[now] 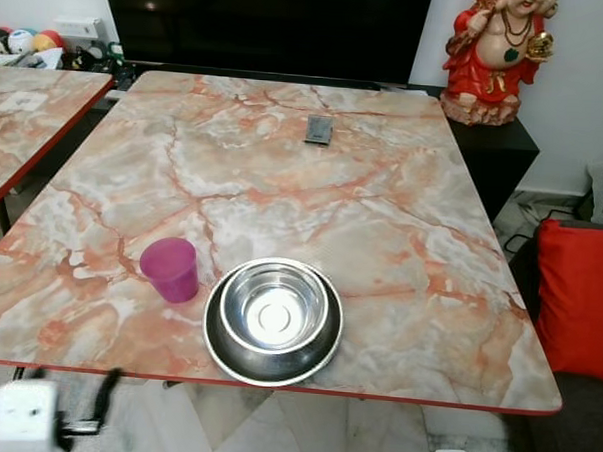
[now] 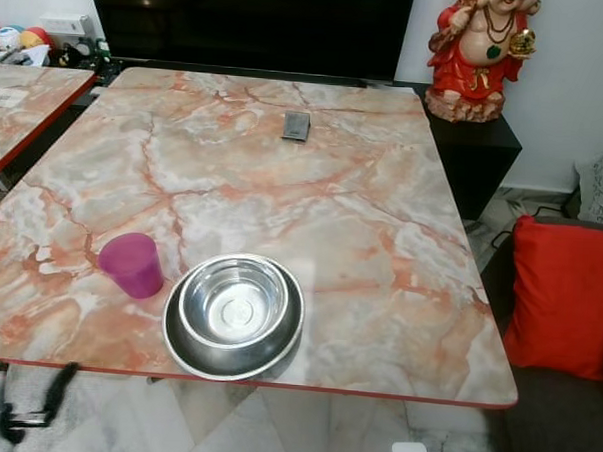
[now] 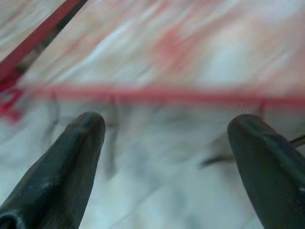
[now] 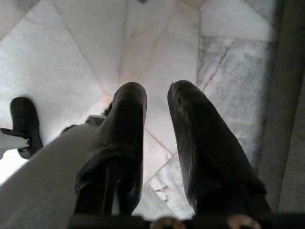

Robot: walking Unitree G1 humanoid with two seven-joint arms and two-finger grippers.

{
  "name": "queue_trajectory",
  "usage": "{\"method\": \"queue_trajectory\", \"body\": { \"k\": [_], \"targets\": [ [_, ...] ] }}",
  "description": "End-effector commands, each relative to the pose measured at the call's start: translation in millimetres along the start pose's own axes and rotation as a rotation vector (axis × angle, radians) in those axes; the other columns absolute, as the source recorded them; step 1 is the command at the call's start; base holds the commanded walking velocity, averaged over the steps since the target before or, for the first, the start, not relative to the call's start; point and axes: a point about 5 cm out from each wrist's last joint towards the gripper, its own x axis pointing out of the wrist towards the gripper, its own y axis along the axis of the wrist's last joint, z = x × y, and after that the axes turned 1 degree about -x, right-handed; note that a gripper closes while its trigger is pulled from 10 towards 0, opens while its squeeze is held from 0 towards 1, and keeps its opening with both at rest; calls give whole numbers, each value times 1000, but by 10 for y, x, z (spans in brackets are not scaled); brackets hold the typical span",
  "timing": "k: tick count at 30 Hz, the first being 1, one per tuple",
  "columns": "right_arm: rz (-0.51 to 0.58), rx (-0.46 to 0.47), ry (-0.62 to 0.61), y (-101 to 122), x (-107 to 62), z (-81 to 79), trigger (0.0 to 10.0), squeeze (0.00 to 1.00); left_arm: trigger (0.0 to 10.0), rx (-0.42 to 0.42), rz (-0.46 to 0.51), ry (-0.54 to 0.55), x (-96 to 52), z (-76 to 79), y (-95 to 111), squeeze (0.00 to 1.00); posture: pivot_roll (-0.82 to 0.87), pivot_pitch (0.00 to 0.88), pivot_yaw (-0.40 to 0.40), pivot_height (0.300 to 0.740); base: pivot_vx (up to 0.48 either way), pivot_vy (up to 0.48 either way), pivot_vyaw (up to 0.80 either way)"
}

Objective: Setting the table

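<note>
A steel bowl sits inside a wider steel plate near the front edge of the marble table. Just left of them stands a purple cup, upright. My left gripper is open with nothing between its fingers; it hangs in front of the table's red front edge at the lower left, and its wrist view is blurred. My right gripper points down at the tiled floor, shut and empty.
A small dark flat object lies far back on the table. A second marble table stands to the left. A red statue sits on a black cabinet at the back right, and a red cushion lies at the right.
</note>
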Motion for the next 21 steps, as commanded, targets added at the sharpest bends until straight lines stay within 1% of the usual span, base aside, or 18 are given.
{"method": "queue_trajectory", "body": {
  "k": [1, 2, 3, 5, 6, 7, 8, 10, 12, 13, 14, 15, 16, 17, 18, 19, 20, 21],
  "targets": [
    [-20, 10, -8, -57, -11, -3, 10000, 0, 10000, 77, -96, 146, -26, -220, -224, 0, 77, 93, -22, 740, 0, 0, 0],
    [-20, 13, -10, -59, -12, -3, 10000, 0, 10000, 99, -127, 187, -30, -287, -284, 0, 77, 93, -22, 740, 0, 0, 0],
    [-20, 13, -10, -59, -12, -3, 10000, 0, 10000, 99, -127, 187, -30, -287, -284, 0, 77, 93, -22, 740, 0, 0, 0],
    [-21, 18, -14, -67, -14, -5, 10000, 0, 10000, 129, -217, 229, -40, -378, -485, 0, 75, 80, -15, 740, 0, 0, 0],
    [-21, 18, -14, -67, -14, -5, 10000, 0, 10000, 129, -217, 229, -40, -378, -485, 0, 75, 80, -15, 740, 0, 0, 0],
    [-22, 19, -15, -70, -14, -9, 10000, 0, 10000, 162, -275, 211, -46, -377, -614, 0, 66, 74, -12, 740, 0, 0, 0],
    [-22, 19, -15, -70, -14, -9, 10000, 0, 10000, 162, -275, 211, -46, -377, -614, 0, 66, 74, -12, 740, 0, 0, 0],
    [-22, 27, -20, -77, -15, -18, 10000, 0, 10000, 204, -365, 159, -67, -333, -812, 0, 50, 64, 1, 740, 0, 0, 0],
    [-22, 32, -23, -79, -15, -20, 10000, 0, 10000, 214, -388, 142, -75, -310, -866, 0, 50, 64, 1, 740, 0, 0, 0],
    [-21, 40, -28, -80, -14, -28, 10000, 0, 10000, 203, -422, 94, -68, -229, -941, 0, 42, 55, 9, 740, 0, 0, 0],
    [-21, 40, -28, -80, -14, -28, 10000, 0, 10000, 203, -422, 94, -68, -229, -941, 0, 42, 55, 9, 740, 0, 0, 0],
    [-20, 51, -34, -80, -13, -43, 10000, 0, 10000, 173, -489, -73, -49, 46, -1072, 0, 33, 47, 15, 740, 0, 0, 0],
    [-20, 51, -34, -80, -13, -43, 10000, 0, 10000, 173, -489, -73, -49, 46, -1072, 0, 33, 47, 15, 740, 0, 0, 0],
    [-19, 54, -35, -80, -12, -53, 10000, 0, 10000, 163, -516, -170, -46, 204, -1118, 0, 25, 42, 20, 740, 0, 0, 0],
    [-19, 54, -35, -80, -12, -53, 10000, 0, 10000, 163, -516, -170, -46, 204, -1118, 0, 25, 42, 20, 740, 0, 0, 0],
    [-20, 59, -36, -82, -11, -65, 10000, 0, 10000, 155, -530, -287, -26, 436, -1161, 0, 20, 37, 21, 740, 0, 0, 0],
    [-20, 59, -36, -82, -11, -65, 10000, 0, 10000, 155, -530, -287, -26, 436, -1161, 0, 20, 37, 21, 740, 0, 0, 0],
    [-21, 62, -37, -83, -10, -70, 10000, 0, 10000, 137, -531, -306, 14, 534, -1173, 0, 14, 34, 20, 740, 0, 0, 0]
  ]
}}
